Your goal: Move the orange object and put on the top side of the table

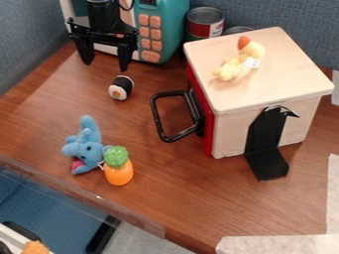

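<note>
Wood-grain tabletop holds an orange toy pineapple with a green crown, near the front edge, just beside a blue plush elephant; by the toy microwave, the black gripper hangs with fingers spread apart

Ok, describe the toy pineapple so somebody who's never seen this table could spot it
Start from the big wooden box with the red front. Down and left of it in the camera view is a blue plush toy. The toy pineapple is just right of that, marked by its orange body and green top.
</note>
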